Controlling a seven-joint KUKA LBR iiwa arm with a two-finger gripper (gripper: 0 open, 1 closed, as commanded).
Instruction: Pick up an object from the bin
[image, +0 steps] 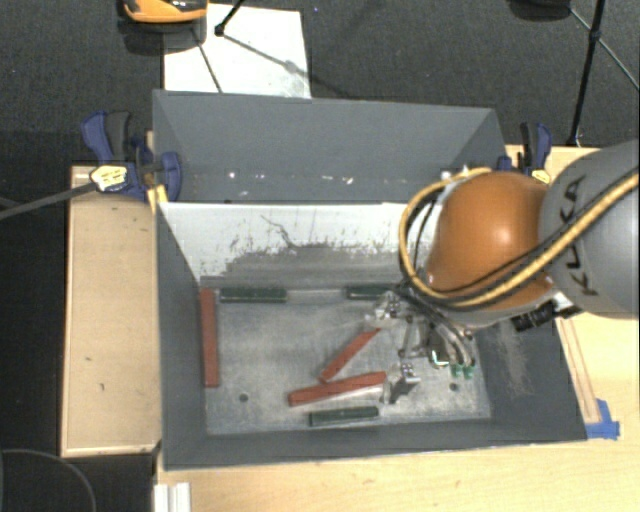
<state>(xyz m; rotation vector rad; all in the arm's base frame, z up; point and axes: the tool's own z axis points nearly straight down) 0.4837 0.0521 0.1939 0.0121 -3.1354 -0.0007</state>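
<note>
My gripper (393, 350) hangs low over the right middle of the bin, under the arm's orange cover. Its two fingers stand apart, one fingertip (383, 313) farther back and the other (402, 386) nearer the front, so it is open. The upper end of a slanting red-brown stick (349, 356) lies on the floor in the gap between them. A second red-brown stick (335, 389) lies almost level just in front, its right end beside the nearer fingertip. A dark green stick (343, 417) lies along the front wall below it.
A third red-brown stick (209, 337) lies along the left wall. Two more dark green sticks (252, 295) (367, 292) lie at the foot of the back wall. The arm and its cables cover the bin's right side.
</note>
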